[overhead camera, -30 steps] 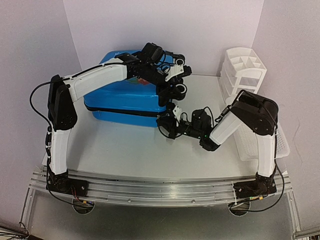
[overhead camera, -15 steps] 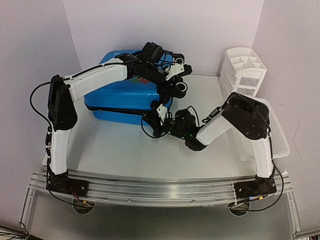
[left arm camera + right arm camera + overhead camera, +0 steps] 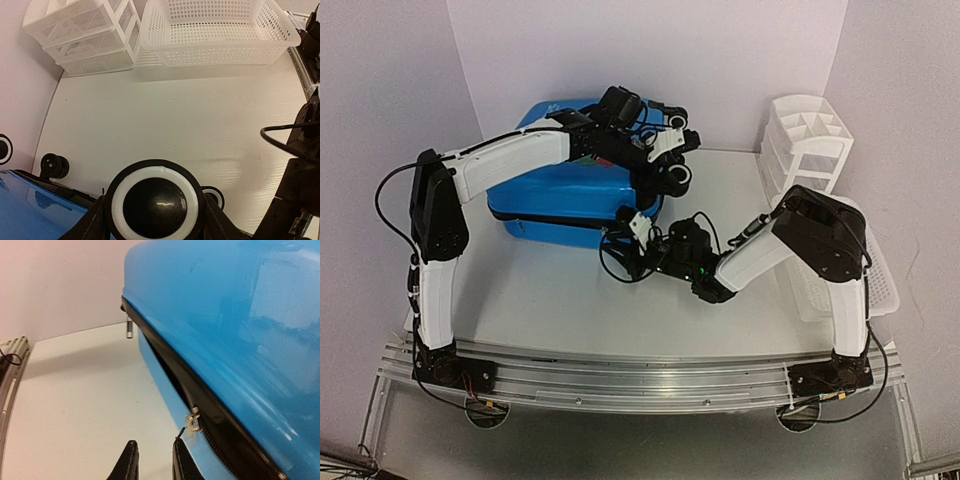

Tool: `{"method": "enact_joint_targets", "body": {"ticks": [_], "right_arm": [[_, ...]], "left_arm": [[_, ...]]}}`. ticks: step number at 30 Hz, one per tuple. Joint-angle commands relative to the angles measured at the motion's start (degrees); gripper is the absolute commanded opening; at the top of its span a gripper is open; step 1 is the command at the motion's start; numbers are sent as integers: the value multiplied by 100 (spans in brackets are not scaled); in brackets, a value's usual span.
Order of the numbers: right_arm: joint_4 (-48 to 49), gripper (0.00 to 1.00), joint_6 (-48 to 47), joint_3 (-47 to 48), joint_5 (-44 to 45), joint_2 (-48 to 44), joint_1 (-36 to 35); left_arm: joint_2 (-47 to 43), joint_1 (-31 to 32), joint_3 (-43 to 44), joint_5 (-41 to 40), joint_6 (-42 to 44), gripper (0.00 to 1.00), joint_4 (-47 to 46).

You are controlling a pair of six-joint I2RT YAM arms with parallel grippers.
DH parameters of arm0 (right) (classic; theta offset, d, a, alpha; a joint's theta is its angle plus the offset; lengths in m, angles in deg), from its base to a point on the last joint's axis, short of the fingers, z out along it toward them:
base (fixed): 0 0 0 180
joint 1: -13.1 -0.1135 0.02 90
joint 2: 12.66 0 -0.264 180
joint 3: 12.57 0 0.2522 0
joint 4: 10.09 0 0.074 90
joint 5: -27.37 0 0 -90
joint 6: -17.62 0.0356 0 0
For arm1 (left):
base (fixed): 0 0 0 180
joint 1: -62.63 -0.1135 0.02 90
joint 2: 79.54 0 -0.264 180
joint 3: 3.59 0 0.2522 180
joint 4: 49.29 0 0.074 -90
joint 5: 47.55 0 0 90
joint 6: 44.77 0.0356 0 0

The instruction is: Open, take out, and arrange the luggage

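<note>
1. My right pincer (image 3: 154,454): low over the white surface (image 3: 75,405), at the near right corner of the luggage. The black fingers (image 3: 131,460) stand a narrow gap apart with nothing between them.

2. Silver zip pull (image 3: 193,420): on the black zip band (image 3: 235,452), just beside the tip of one of my right pincer's fingers. I cannot tell whether they touch.

3. Second zip pull (image 3: 129,329): hangs from the same band, farther along the near side.

4. The luggage (image 3: 560,195): a bright blue hard shell lying flat on the surface. It sits left of centre toward the back wall, wheels facing right, and the zip band runs along its near side.

5. My left pincer (image 3: 665,152): reaches over the lid to the wheeled end. In the wrist view a black wheel (image 3: 157,205) with a white ring fills the bottom edge, with black shapes on both sides. I cannot tell whether this pincer grips it or stands open.

6. Small black wheel (image 3: 54,166): at the shell's far corner.

7. White slatted basket (image 3: 215,55): along the right edge of the surface, apart from the luggage.

8. White drawer unit (image 3: 85,35): beside the basket, in the far right corner.
</note>
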Motion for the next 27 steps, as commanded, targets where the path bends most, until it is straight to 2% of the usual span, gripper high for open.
{"method": "enact_joint_targets", "body": {"ticks": [1,5,7,13,19,22,24,27], "right_arm": [[101,33,259,-794,-767,-1162,-162],[-1166,41,810,-1291,-1135,-2170,-162],[-2212,46,875,-1330,-1248,-2694,-163],[-5425,49,646,-1178,-1015,-4436,-150],[-6988,54,791,-1017,-1261,-6023,240],[-7913,56,840,-466,-975,-6182,677],[-8635,57,779,66,-490,-5914,978],[-9132,59,704,999,-283,-5235,1561]], "left_arm": [[-798,-417,-259,-231,-49,0,-642],[-930,-552,-526,-132,-74,0,-567],[-1039,-566,-673,-107,-19,0,-556],[-1485,-568,-1262,49,210,0,-241],[-2482,-565,-2287,282,440,0,556],[-3027,-561,-2674,594,580,0,1245],[-3360,-555,-2925,793,844,0,1745],[-3859,-555,-3280,1017,1611,0,2722]]}}
